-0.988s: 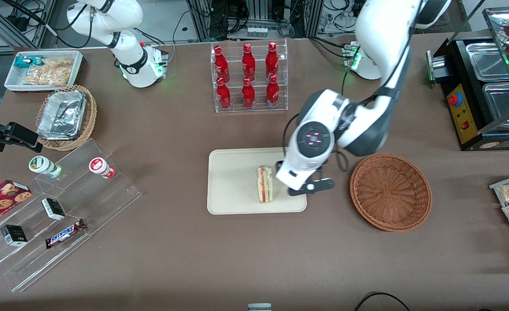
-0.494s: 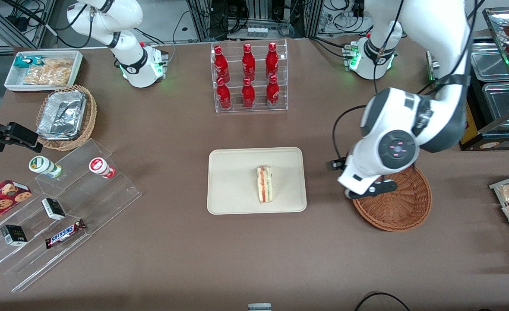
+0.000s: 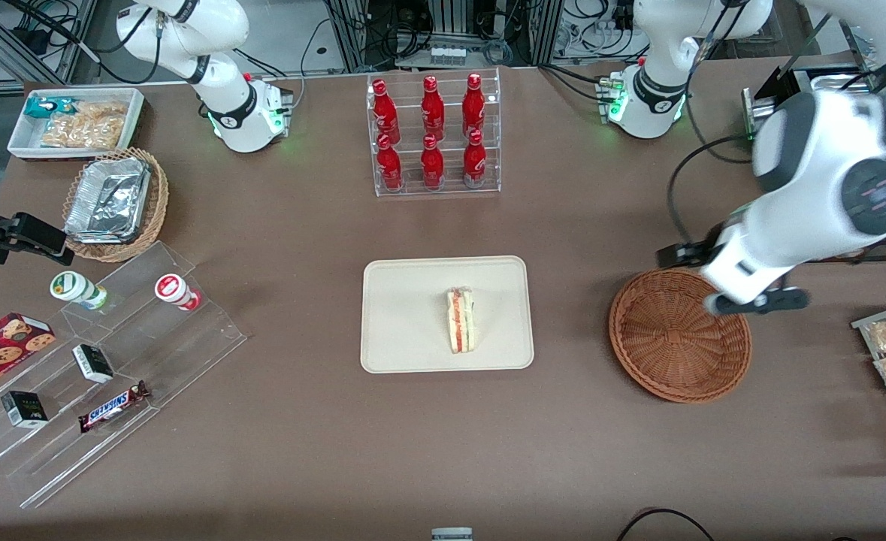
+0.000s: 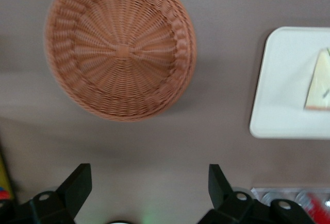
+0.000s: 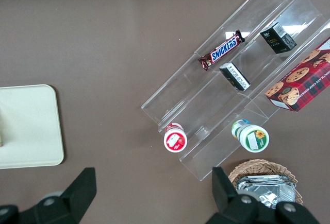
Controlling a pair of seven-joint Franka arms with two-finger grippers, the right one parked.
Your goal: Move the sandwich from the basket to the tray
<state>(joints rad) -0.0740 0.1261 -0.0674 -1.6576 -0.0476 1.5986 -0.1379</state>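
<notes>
Looking at the table now, the sandwich stands on the tray, near the tray's middle and inside the rim. The basket sits well apart from the tray, at about three o'clock from it, and it has nothing in it. So the main job looks done.

The gripper hangs above the basket's rim, at about two o'clock from the basket's middle. Its fingers are spread wide and hold nothing. The wrist camera looks down from high up on the basket and on a corner of the tray with the tip of the sandwich.

The step in hand seems to be pulling the arm away to rest. To do it well, the arm should stay high, so the fingers do not bump the basket rim and push it along the table. It should go smoothly and keep clear of the black machine near the working arm's end of the table. The arm is a bit blurry here, so it is probably moving fast. It should not go back over the tray, because a bump could tip the sandwich onto its side.
</notes>
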